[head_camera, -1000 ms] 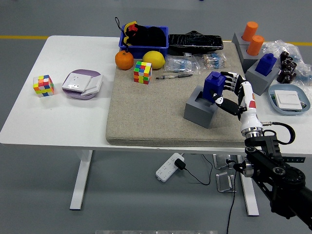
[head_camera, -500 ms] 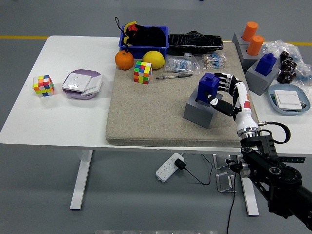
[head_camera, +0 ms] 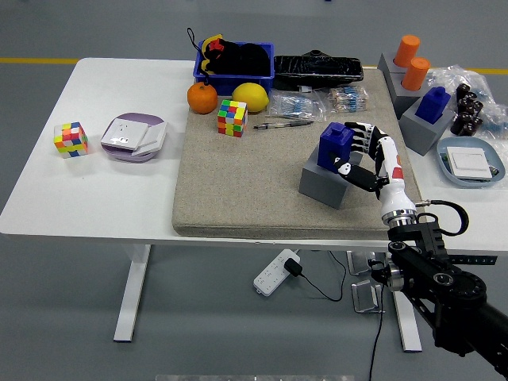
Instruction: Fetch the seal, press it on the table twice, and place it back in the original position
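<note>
A blue seal (head_camera: pixel 334 146) is held just above its grey block holder (head_camera: pixel 329 182) on the beige mat (head_camera: pixel 238 182). My right hand (head_camera: pixel 354 153) reaches in from the lower right and is shut on the seal, fingers behind it and thumb at its lower right. The seal's base looks lifted out of the holder's slot. A second blue seal (head_camera: pixel 433 104) stands in another grey holder (head_camera: pixel 427 127) at the right. My left arm is out of view.
On the mat lie a Rubik's cube (head_camera: pixel 232 117), an orange (head_camera: pixel 202 98), a lemon (head_camera: pixel 250 97), a pen (head_camera: pixel 282 124), plastic bags and a blue bin (head_camera: pixel 234 71). Orange cylinders (head_camera: pixel 411 62) stand at the back right. A second cube (head_camera: pixel 70 139) and a purple-white socket box (head_camera: pixel 133 136) sit at the left.
My right hand has kept hold of the blue seal and moved it a little to the left, over the grey holder.
</note>
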You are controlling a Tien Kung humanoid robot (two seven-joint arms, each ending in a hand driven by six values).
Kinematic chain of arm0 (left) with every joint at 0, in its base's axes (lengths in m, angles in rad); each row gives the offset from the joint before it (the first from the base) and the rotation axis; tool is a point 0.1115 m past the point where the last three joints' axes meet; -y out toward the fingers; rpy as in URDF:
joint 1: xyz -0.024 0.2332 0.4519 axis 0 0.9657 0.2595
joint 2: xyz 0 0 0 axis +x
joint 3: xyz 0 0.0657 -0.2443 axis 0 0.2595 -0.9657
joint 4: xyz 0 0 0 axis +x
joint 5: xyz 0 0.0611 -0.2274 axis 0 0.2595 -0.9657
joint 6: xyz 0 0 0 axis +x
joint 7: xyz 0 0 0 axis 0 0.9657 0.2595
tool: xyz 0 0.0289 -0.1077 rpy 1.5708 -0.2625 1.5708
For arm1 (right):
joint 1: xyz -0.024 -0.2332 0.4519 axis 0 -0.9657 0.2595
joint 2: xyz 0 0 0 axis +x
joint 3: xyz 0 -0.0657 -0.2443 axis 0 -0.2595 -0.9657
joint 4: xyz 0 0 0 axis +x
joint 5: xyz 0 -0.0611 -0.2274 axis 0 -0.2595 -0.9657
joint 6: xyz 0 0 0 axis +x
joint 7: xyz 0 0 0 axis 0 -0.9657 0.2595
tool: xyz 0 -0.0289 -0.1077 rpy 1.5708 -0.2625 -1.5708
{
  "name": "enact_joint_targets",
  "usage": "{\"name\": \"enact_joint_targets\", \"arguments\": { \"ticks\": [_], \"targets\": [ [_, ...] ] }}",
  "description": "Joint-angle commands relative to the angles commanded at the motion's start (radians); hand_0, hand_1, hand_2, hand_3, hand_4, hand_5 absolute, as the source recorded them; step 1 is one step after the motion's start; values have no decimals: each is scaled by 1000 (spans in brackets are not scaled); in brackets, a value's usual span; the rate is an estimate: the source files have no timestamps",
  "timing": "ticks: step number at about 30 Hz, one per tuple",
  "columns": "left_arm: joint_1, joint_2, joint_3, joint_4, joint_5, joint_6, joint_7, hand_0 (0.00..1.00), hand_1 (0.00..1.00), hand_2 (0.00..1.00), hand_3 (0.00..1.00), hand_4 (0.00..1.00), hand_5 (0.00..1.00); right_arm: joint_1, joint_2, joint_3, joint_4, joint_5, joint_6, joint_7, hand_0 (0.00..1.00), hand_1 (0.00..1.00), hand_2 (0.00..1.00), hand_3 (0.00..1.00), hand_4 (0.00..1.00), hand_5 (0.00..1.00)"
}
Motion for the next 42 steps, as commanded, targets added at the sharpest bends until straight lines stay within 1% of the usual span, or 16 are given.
{"name": "enact_joint_targets", "arguments": {
  "ticks": [14,26,42],
  "targets": [
    [-2,-1,3,0,-1,0,0,723,697,686,724,640,206,8,-7,-8,-19,5,4,0,572,421,416,435,771,2],
    [0,-2,3,0,-1,-1,0,724,696,686,724,640,206,6,-18,-3,-10,0,5,0,572,420,415,432,771,2],
    [0,-3,5,1,-2,-1,0,723,696,687,724,640,206,2,-17,-9,-18,0,10,0,572,420,415,433,772,2]
  ]
}}
